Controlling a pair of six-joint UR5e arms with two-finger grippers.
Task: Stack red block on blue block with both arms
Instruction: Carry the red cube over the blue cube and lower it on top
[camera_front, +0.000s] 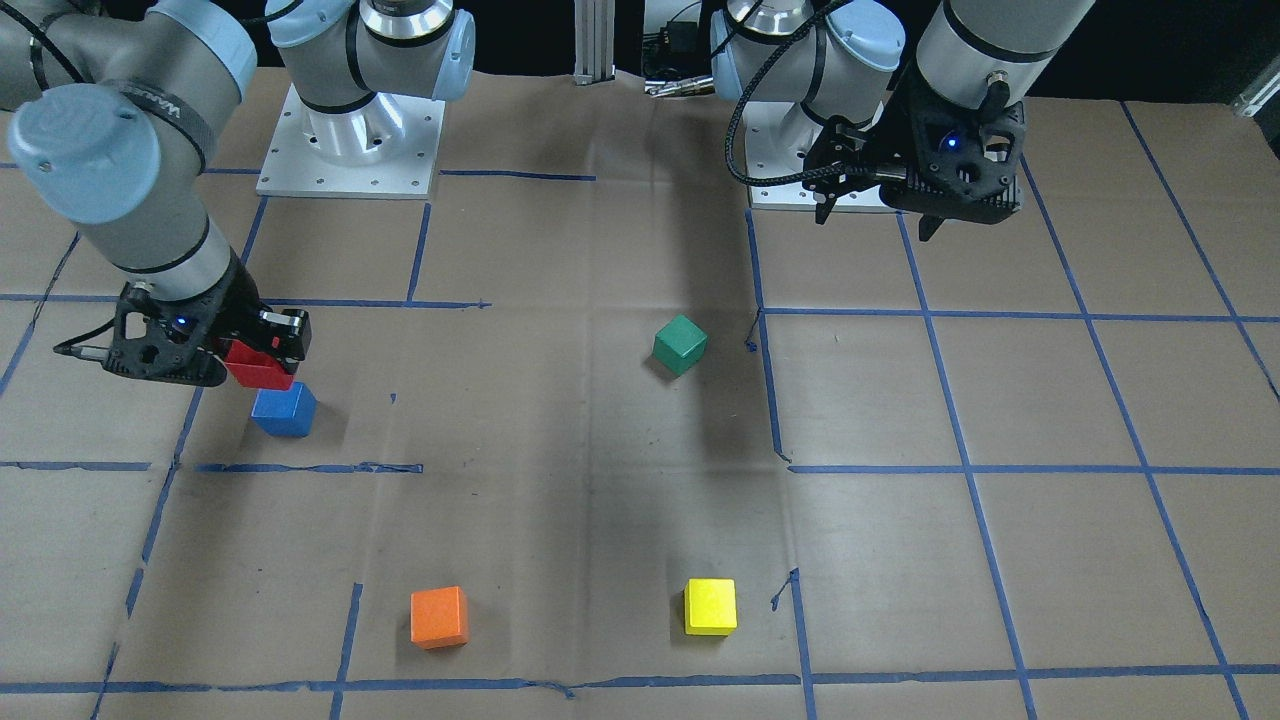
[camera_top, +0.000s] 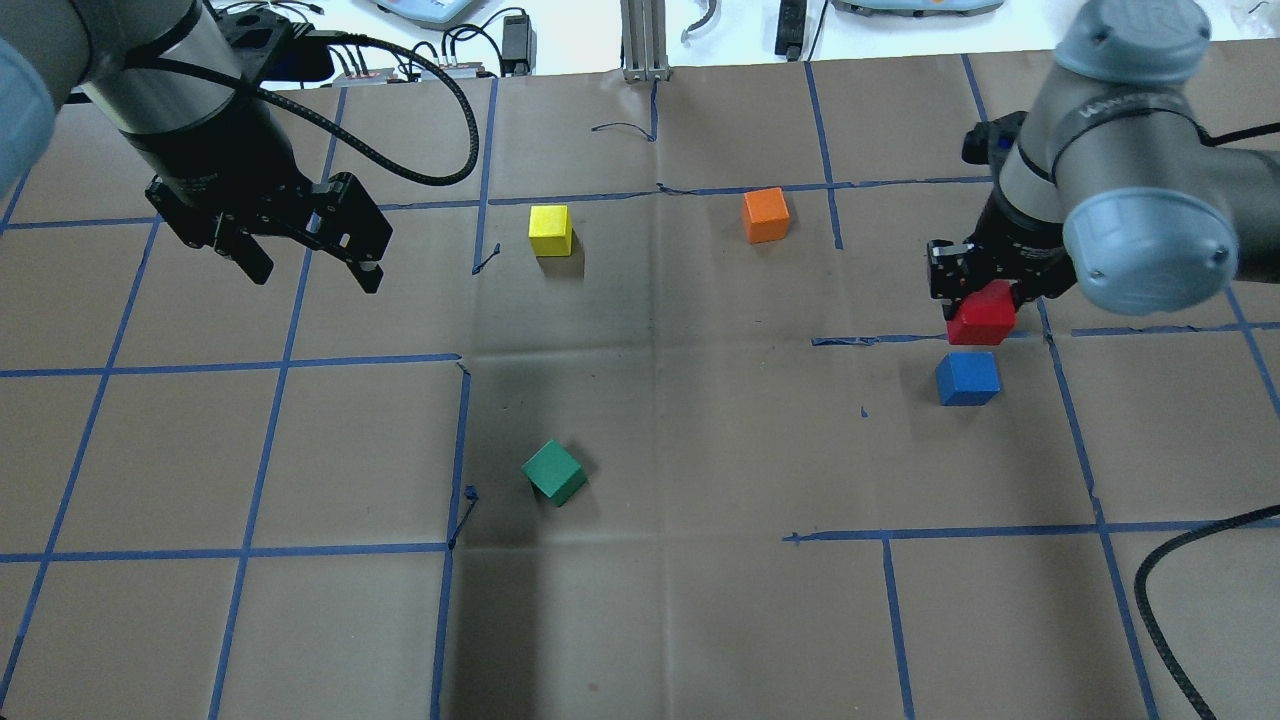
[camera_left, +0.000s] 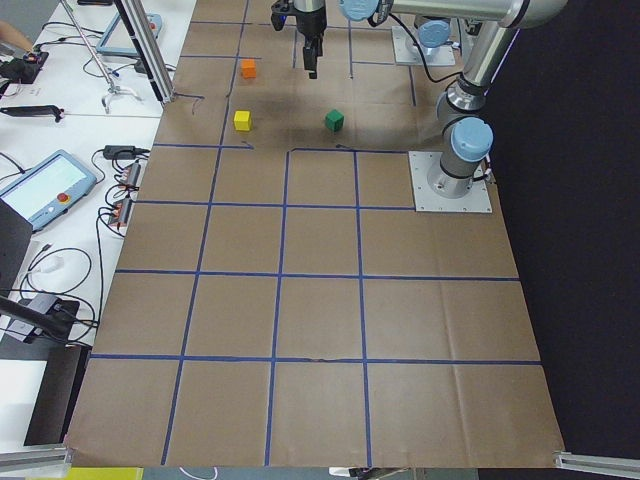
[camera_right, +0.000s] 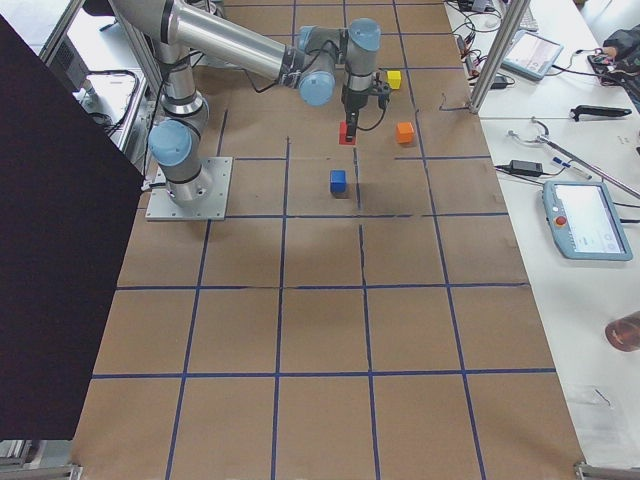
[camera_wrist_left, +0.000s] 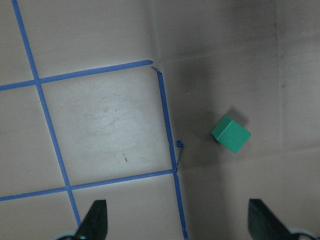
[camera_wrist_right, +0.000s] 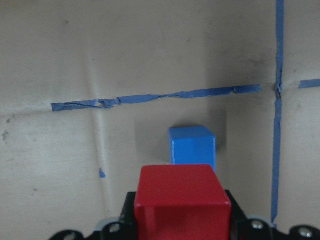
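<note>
My right gripper (camera_top: 982, 312) is shut on the red block (camera_top: 982, 315) and holds it in the air, just short of the blue block (camera_top: 967, 379), which sits on the paper. In the front view the red block (camera_front: 258, 366) hangs close above the blue block (camera_front: 285, 410). The right wrist view shows the red block (camera_wrist_right: 182, 199) between the jaws with the blue block (camera_wrist_right: 192, 146) beyond it. My left gripper (camera_top: 310, 270) is open and empty, high over the left of the table; its fingertips (camera_wrist_left: 95, 219) show wide apart in its wrist view.
A green cube (camera_top: 554, 472) sits tilted in the middle of the table. A yellow cube (camera_top: 550, 230) and an orange cube (camera_top: 766, 215) sit at the far side. Blue tape lines grid the brown paper. Cables and devices lie beyond the far edge.
</note>
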